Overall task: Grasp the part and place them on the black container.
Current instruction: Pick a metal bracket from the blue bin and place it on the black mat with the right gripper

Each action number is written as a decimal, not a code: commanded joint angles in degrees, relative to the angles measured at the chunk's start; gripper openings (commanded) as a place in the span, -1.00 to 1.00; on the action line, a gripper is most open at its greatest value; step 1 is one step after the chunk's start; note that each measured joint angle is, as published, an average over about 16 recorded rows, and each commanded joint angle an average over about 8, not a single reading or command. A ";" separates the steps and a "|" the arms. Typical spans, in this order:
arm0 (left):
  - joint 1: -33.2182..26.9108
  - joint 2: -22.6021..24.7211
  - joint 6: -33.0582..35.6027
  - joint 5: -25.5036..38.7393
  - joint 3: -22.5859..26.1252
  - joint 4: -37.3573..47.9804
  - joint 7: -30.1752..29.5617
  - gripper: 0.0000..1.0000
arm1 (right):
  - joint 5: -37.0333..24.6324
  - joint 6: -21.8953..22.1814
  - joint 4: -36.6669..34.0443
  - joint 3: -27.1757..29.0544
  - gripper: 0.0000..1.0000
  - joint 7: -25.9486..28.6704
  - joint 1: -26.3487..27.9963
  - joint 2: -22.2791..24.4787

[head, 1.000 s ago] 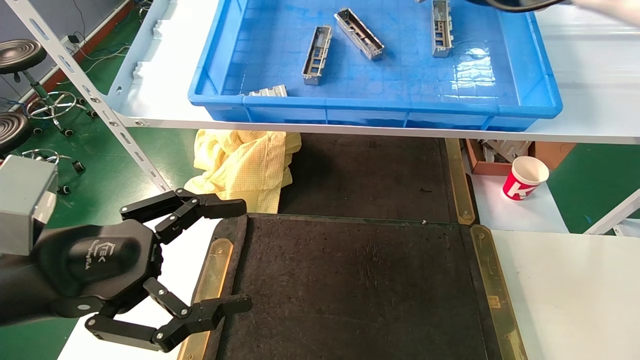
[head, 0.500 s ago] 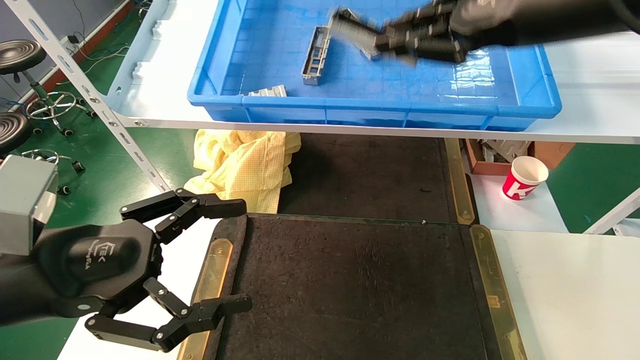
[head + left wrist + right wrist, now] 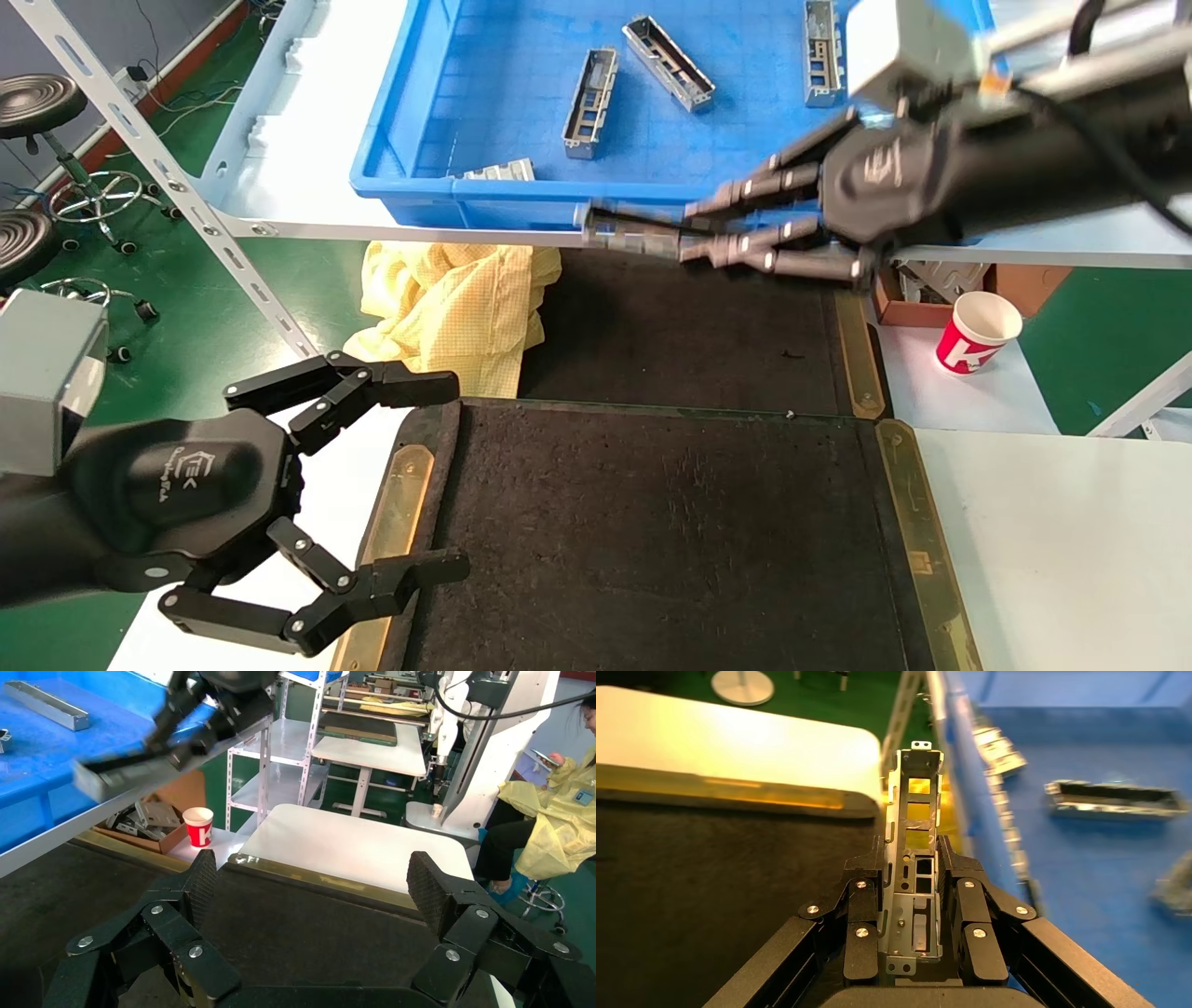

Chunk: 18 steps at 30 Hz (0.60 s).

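Now the right tool (image 3: 694, 235) is gripping the part (image 3: 633, 238) in the air, in front of the blue crate (image 3: 708, 200). Meanwhile the left tool (image 3: 410, 480) is hovering open beside the black container (image 3: 670, 540).

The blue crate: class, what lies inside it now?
Inside the blue crate lie three parts and a ridged block. The right hand and arm cover its right corner.

I'm looking down from the head at the black container (image 3: 670, 522); both wrist cameras are facing across it closely.
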 commanded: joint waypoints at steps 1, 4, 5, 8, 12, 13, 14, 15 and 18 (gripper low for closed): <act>0.00 0.00 0.00 0.00 0.00 0.00 0.00 1.00 | 2.24 0.12 3.05 -1.59 -1.00 1.02 -1.57 1.20; 0.00 0.00 0.00 0.00 0.00 0.00 0.00 1.00 | 3.79 0.34 5.33 -4.45 -1.00 0.78 -3.97 1.05; 0.00 0.00 0.00 0.00 0.00 0.00 0.00 1.00 | 4.03 0.42 5.79 -5.44 -1.00 0.34 -4.77 0.72; 0.00 0.00 0.00 0.00 0.00 0.00 0.00 1.00 | 4.22 0.75 6.00 -8.35 -1.00 -2.15 -7.22 -1.03; 0.00 0.00 0.00 0.00 0.00 0.00 0.00 1.00 | 4.35 1.86 2.59 -10.81 -1.00 -6.64 -10.48 -4.63; 0.00 0.00 0.00 0.00 0.00 0.00 0.00 1.00 | 4.45 2.28 1.15 -11.11 -1.00 -7.75 -11.29 -5.67; 0.00 0.00 0.00 0.00 0.00 0.00 0.00 1.00 | 4.60 2.76 -0.39 -11.26 -1.00 -8.76 -12.09 -6.71; 0.00 0.00 0.00 0.00 0.00 0.00 0.00 1.00 | 4.74 3.32 -2.03 -11.34 -1.00 -9.77 -12.94 -7.84; 0.00 0.00 0.00 0.00 0.00 0.00 0.00 1.00 | 5.13 5.27 -6.78 -11.35 -1.00 -12.65 -15.44 -11.22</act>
